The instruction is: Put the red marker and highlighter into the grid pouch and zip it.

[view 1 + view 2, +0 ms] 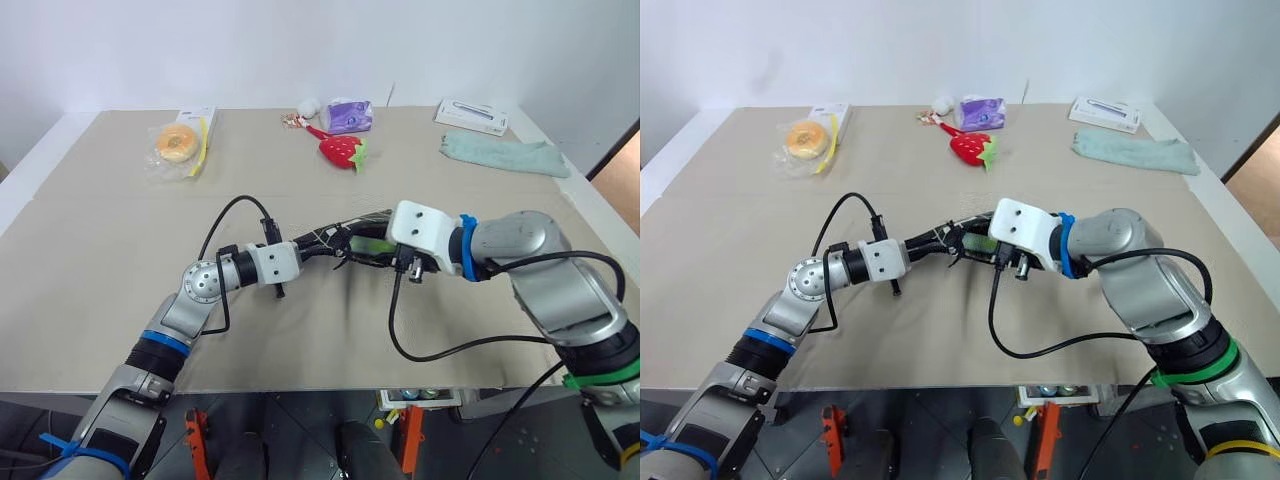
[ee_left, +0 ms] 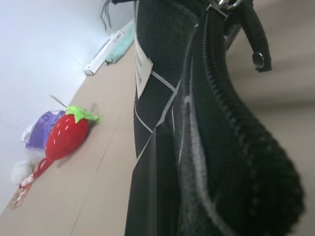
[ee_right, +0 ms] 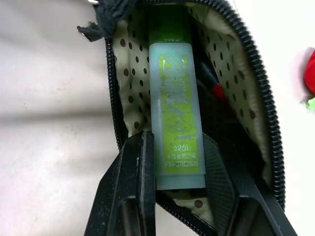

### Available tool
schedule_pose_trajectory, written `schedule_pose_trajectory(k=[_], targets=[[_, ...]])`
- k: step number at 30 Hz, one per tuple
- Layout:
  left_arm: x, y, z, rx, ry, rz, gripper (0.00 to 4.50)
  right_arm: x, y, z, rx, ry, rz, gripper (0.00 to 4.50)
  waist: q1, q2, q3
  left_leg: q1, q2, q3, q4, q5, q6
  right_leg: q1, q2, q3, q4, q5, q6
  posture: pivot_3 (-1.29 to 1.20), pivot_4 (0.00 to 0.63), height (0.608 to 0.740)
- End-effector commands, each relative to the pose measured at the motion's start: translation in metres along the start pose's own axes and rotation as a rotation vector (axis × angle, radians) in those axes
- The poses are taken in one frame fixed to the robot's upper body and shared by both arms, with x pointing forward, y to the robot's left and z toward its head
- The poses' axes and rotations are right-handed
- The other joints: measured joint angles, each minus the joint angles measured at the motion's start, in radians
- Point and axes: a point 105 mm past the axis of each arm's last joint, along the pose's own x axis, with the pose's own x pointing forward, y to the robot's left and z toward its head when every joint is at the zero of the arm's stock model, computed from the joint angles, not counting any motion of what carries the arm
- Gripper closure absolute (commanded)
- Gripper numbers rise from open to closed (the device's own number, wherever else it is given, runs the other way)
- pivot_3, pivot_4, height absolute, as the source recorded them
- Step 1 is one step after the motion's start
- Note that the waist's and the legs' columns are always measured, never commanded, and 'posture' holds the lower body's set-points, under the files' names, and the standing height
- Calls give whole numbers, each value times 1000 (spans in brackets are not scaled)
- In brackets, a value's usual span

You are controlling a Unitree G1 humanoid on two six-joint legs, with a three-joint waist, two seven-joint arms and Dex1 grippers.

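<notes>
- right gripper [image 3: 172, 196] clamped on highlighter [image 3: 177, 118], fingers part-open around its near end
- highlighter sits in the open mouth of grid pouch [image 3: 256, 98], long axis along the gripper's fingers, far end pointing into pouch
- red marker [image 3: 212, 81] inside, beside it
- left gripper [image 1: 318, 245] closed, pinching pouch edge above the table [image 1: 100, 260]

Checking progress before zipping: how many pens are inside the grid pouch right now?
2. The highlighter lies in the open grid pouch, gripped by the right gripper; the red marker sits beside it, mostly hidden.
</notes>
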Motion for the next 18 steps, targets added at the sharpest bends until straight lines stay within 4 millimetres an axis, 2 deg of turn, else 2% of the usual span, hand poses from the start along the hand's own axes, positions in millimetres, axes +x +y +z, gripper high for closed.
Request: schedule_pose_trajectory(k=[1, 8, 10, 11, 12, 13, 15, 16, 18], targets=[[3, 4, 13, 29, -46, 1, 4500, -25, -12, 23, -52, -93, -61, 3494, -1, 0, 0, 0, 0, 0, 0, 0, 0, 0, 0, 0, 0, 0, 0, 0, 150, 740], [6, 5, 14, 24, -52, 4, 4500, -27, -9, 19, -57, -96, -42, 3494, -1, 0, 0, 1, 0, 0, 0, 0, 0, 0, 0, 0, 0, 0, 0, 0, 150, 740], [7, 5, 14, 23, -54, 4, 4500, -25, -9, 21, -54, -103, -46, 2475, -1, 0, 0, 1, 0, 0, 0, 0, 0, 0, 0, 0, 0, 0, 0, 0, 150, 740], [7, 5, 14, 22, -54, 4, 4500, -24, -10, 22, -51, -107, -50, 2208, -1, 0, 0, 1, 0, 0, 0, 0, 0, 0, 0, 0, 0, 0, 0, 0, 150, 740], [7, 5, 14, 22, -54, 3, 4500, -24, -10, 22, -42, -108, -50, 1659, -1, 0, 0, 0, 0, 0, 0, 0, 0, 0, 0, 0, 0, 0, 0, 0, 150, 740], [7, 5, 14, 22, -54, 3, 4500, -23, -10, 22, -41, -110, -49, 1408, 0, 0, 0, 0, 0, 0, 0, 0, 0, 0, 0, 0, 0, 0, 0, 0, 150, 740], [7, 5, 14, 20, -53, 5, 4500, -23, -11, 23, -39, -113, -54, 345, -1, 0, 0, 0, 0, 0, 0, 0, 0, 0, 0, 0, 0, 0, 0, 0, 150, 740], [7, 5, 14, 18, -52, 6, 4500, -23, -12, 23, -38, -116, -58, 96, -1, 0, 0, 0, 0, 0, 0, 0, 0, 0, 0, 0, 0, 0, 0, 0, 150, 740], [7, 5, 14, 15, -51, 8, 4500, -24, -13, 25, -26, -130, -63, 96, -1, 0, 0, 0, 0, 0, 0, 0, 0, 0, 0, 0, 0, 0, 0, 0, 150, 740]])
